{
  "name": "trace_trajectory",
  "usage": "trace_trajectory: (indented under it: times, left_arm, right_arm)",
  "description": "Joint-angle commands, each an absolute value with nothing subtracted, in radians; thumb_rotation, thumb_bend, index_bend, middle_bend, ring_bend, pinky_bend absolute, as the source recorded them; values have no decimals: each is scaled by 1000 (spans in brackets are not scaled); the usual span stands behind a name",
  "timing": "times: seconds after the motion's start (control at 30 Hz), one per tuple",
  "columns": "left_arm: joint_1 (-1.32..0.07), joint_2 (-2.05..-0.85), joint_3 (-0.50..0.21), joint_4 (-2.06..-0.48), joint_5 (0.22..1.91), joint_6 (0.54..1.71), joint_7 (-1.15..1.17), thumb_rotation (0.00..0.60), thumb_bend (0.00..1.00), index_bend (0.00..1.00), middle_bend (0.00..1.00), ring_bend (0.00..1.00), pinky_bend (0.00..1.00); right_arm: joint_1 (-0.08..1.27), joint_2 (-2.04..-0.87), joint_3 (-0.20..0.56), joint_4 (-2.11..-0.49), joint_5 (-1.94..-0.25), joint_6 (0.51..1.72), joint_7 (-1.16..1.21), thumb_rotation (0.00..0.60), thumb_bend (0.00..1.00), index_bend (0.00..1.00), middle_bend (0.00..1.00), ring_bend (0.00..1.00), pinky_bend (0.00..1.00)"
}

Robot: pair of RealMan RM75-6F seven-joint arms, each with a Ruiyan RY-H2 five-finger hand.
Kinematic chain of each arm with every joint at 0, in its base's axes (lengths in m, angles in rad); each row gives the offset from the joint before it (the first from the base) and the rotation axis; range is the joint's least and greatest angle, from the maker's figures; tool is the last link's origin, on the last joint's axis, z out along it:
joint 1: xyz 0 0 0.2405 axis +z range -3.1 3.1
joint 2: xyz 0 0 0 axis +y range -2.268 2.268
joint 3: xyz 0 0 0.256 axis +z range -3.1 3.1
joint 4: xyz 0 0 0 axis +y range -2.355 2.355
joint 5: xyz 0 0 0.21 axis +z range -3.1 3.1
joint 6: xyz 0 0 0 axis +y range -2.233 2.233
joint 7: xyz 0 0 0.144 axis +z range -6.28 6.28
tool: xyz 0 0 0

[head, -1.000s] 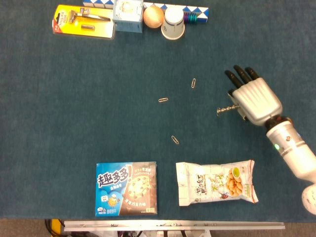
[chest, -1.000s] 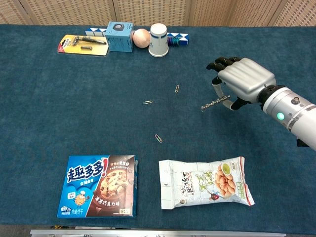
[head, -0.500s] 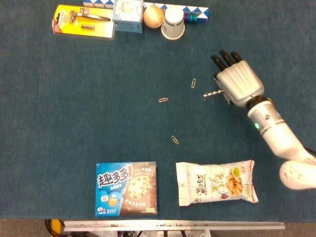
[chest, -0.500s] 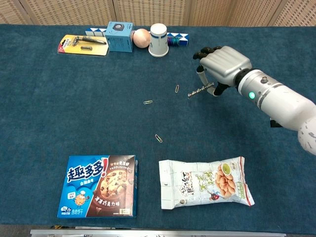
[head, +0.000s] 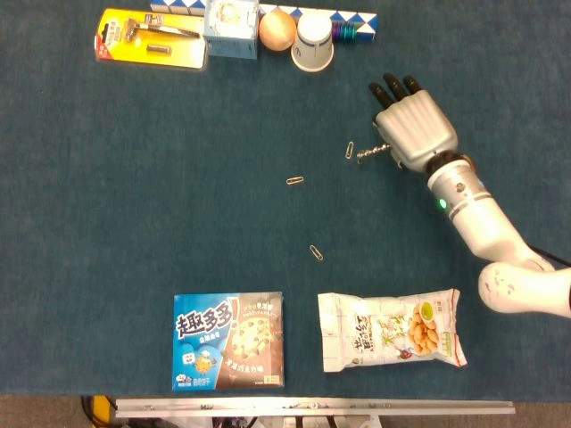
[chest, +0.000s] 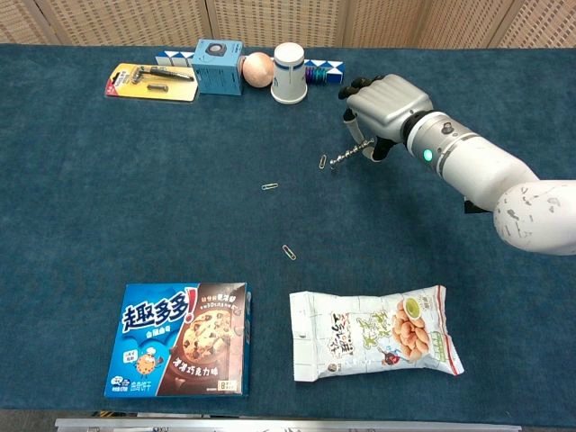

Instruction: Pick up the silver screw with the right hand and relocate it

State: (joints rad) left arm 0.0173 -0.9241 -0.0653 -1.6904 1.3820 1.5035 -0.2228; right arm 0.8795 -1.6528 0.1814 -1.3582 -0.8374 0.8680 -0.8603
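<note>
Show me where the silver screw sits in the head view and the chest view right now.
Head view: the slim silver metal screw lies right of centre in the upper half, sticking out leftwards from the right hand, which holds it.
Chest view: the screw is right of centre, upper third, below that hand.
Shared landmark: the small silver paper clip just left of the screw's tip.

The blue table (head: 134, 178) is viewed from directly overhead in the head view, its far edge out of view beyond the top. In the chest view it is seen from lower, at a forward slant, and wood panelling (chest: 270, 22) is included. Most of the tabletop is shared.
</note>
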Motion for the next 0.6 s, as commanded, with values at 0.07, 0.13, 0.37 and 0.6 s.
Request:
trace_trajectory:
  times: [0.07, 0.13, 0.37, 0.6]
  left_arm:
    - [17, -921, -68, -1683, 1372, 1495, -237, 600, 0, 519, 433, 462, 597]
    - [16, -920, -70, -1678, 1365, 1489, -245, 600, 0, 519, 433, 462, 597]
    - [14, -916, -76, -1667, 1352, 1476, -270, 600, 0, 519, 433, 462, 597]
    - [16, -913, -77, -1663, 1355, 1475, -283, 600, 0, 519, 433, 462, 597]
  right_arm:
    - [912, -1684, 187, -1305, -810, 845, -846, 600, 306, 638, 128, 0, 148]
    - [926, -1699, 189, -1279, -803, 835, -839, 600, 305, 638, 128, 0, 148]
    - [960, -1734, 186, -1224, -789, 819, -824, 600, 306, 638, 129, 0, 148]
    - [954, -1706, 174, -1286, -813, 875, -814, 600, 306, 638, 129, 0, 148]
